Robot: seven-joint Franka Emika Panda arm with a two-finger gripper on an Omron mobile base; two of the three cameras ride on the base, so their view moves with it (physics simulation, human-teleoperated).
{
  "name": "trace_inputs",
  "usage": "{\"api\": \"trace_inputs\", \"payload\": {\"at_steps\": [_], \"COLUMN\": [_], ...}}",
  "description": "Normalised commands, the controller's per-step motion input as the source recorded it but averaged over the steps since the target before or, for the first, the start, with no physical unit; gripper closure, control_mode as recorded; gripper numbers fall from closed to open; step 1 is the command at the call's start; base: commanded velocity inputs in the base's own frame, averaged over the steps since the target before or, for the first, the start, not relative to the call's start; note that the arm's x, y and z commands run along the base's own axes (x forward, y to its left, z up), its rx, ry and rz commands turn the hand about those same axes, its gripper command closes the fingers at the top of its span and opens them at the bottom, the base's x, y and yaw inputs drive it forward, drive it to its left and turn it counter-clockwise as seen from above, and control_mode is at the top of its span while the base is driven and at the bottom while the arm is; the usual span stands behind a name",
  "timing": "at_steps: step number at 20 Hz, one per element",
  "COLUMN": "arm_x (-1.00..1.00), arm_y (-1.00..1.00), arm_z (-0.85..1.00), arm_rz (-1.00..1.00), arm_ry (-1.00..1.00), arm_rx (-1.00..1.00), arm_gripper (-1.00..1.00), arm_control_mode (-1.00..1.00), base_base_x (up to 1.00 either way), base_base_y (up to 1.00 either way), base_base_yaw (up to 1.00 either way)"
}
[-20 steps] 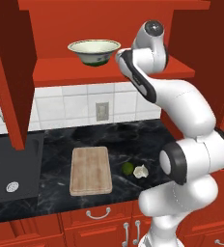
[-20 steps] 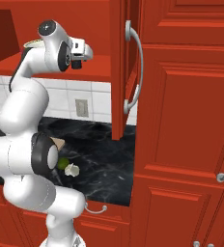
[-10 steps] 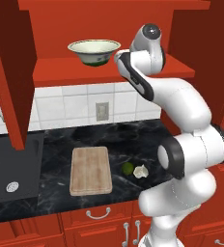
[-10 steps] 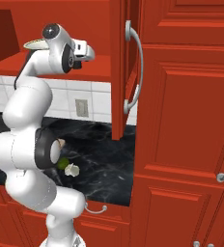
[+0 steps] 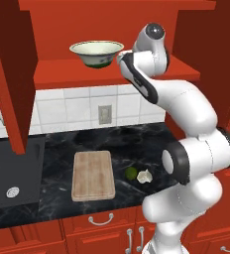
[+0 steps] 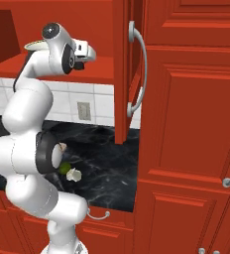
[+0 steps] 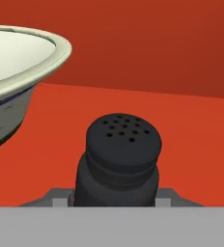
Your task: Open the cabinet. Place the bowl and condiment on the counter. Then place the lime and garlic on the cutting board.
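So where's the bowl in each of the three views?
Left base view: bowl upper centre, on the red shelf.
Right base view: its rim peeks out at upper left behind the arm.
Hand view: left edge, beside the dark shaker.
Shared landmark: the red shelf.

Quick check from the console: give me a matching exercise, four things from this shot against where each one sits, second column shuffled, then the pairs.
Things:
1. bowl
2. dark shaker
3. lime
4. cutting board

Places:
A. on the counter, beside the garlic
B. on the cabinet shelf, left of the arm
C. between the gripper's fingers, at the red shelf
D. flat on the counter, nothing on it

Pairs: 1-B, 2-C, 3-A, 4-D
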Motion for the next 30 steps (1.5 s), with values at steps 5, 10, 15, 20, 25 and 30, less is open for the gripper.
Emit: {"api": "trace_inputs", "payload": {"at_steps": [5, 10, 15, 20, 25, 30], "arm_x": [-1.00, -1.00, -1.00, -0.80, -0.01, 0.18], "arm_y": [0.27, 0.36, 0.74, 0.98, 0.81, -0.39], "arm_z": [-0.01, -0.05, -0.25, -0.64, -0.86, -0.73], "arm_rz": [0.05, 0.04, 0.07, 0.15, 0.21, 0.04], "arm_ry": [-0.17, -0.13, 0.03, 0.10, 0.09, 0.05], "arm_rx": [0.01, 0.00, 0.00, -0.02, 0.00, 0.00], "arm_gripper": [1.00, 1.00, 1.00, 1.00, 1.00, 1.00], "arm_control_mode": [-1.00, -1.00, -1.00, -1.00, -1.00, -1.00], "base_base_x": [0.00, 0.00, 0.00, 0.00, 0.00, 0.00], "base_base_y": [0.00, 0.00, 0.00, 0.00, 0.00, 0.00], "base_base_yaw": [0.00, 0.00, 0.00, 0.00, 0.00, 0.00]}}
